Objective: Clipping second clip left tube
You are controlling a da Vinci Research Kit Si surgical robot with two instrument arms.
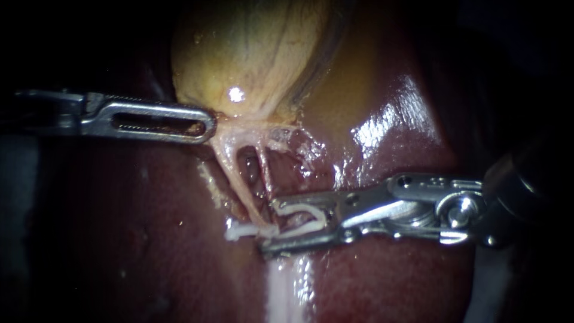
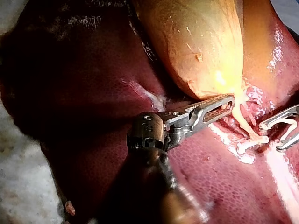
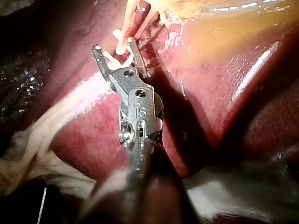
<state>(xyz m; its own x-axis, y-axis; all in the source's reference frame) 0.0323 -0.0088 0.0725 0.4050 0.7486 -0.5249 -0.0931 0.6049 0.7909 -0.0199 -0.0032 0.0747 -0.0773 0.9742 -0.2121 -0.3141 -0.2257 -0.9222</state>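
Left tube (image 1: 236,179) bears one clip (image 1: 239,232); right instrument (image 1: 269,226) another.

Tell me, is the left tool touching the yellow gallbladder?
Touching. Endoscope view: the jaws of the left instrument meet the gallbladder at its pale lower end, with no gap.

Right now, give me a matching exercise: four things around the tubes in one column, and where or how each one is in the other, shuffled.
1 gallbladder
2 left instrument
3 open clip
4 closed clip

A between the jaws of the right instrument
B on the lower end of the left tube
C tip at the gallbladder's base
D yellowish and rounded

Pairs: 1-D, 2-C, 3-A, 4-B.
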